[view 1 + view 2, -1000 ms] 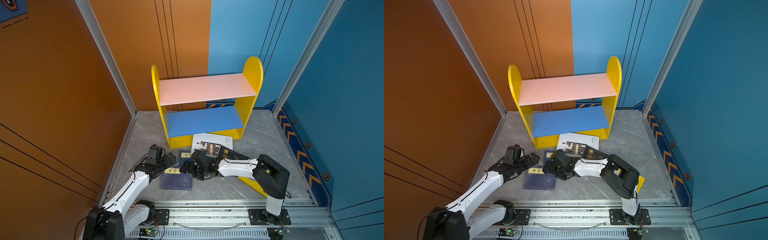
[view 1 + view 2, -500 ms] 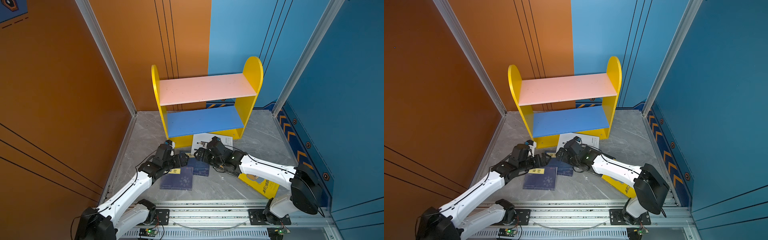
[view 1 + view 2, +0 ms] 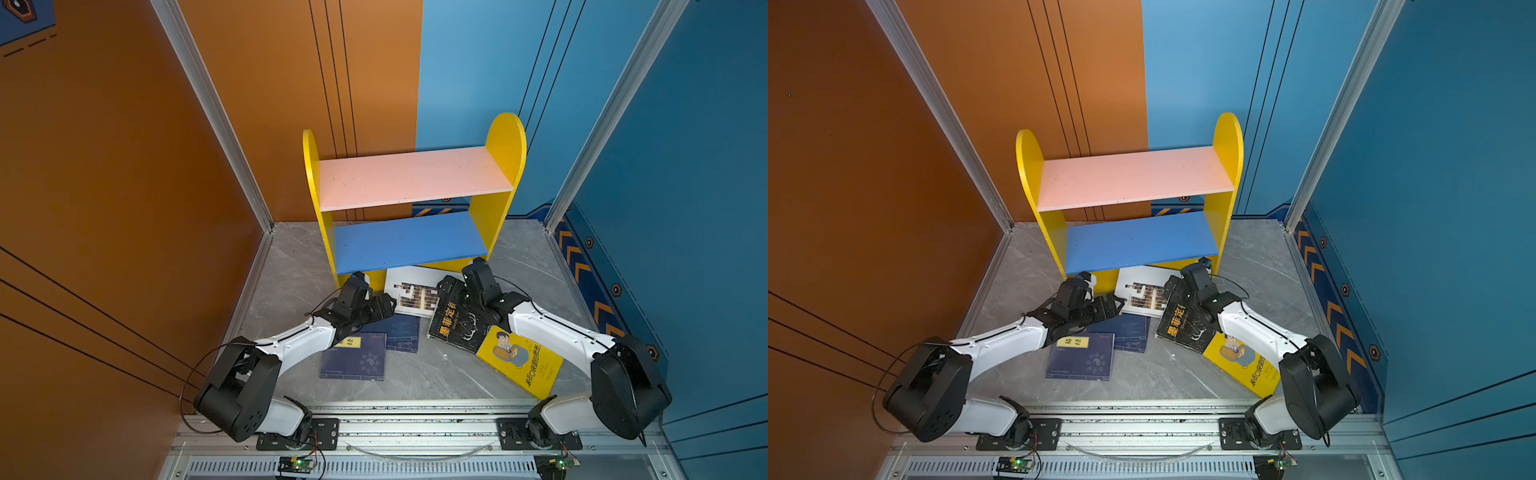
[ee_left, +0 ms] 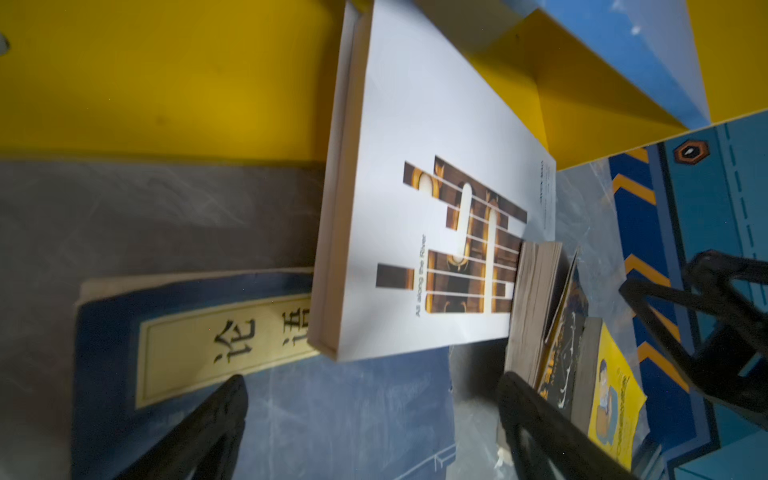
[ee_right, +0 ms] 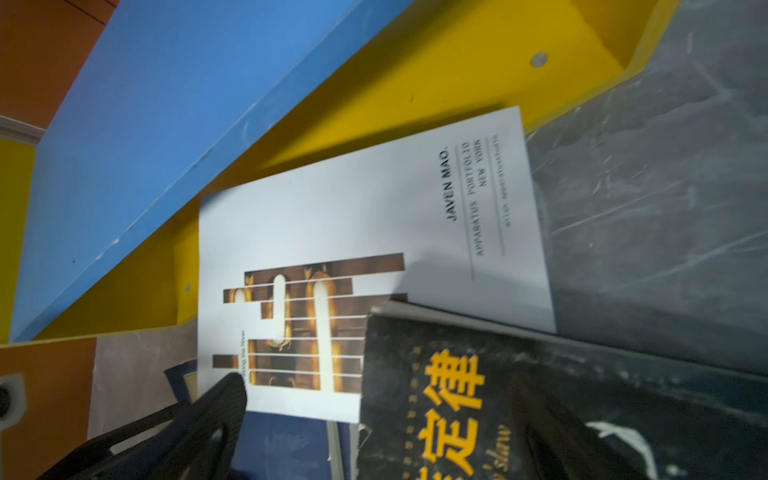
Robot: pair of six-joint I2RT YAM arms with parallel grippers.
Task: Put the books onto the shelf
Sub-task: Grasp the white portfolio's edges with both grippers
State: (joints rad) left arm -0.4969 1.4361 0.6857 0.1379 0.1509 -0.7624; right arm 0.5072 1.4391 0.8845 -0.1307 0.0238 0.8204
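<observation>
Nothing shelved yet: the shelf [image 3: 505, 141], mid-frame, stands bare, and the books [image 3: 453, 328] lie scattered on the floor below it. The left gripper [image 3: 384, 305] and right gripper [image 3: 445, 288] hover over them, spread wide and empty.

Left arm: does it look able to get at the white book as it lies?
Probably yes: the left hand is open beside the white book at its exposed edge; the black book overlaps only the opposite side.

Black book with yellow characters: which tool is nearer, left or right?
Right. The right tool hangs over the black book with yellow characters; the left tool is over a navy paperback, beside the white paperback.
</observation>
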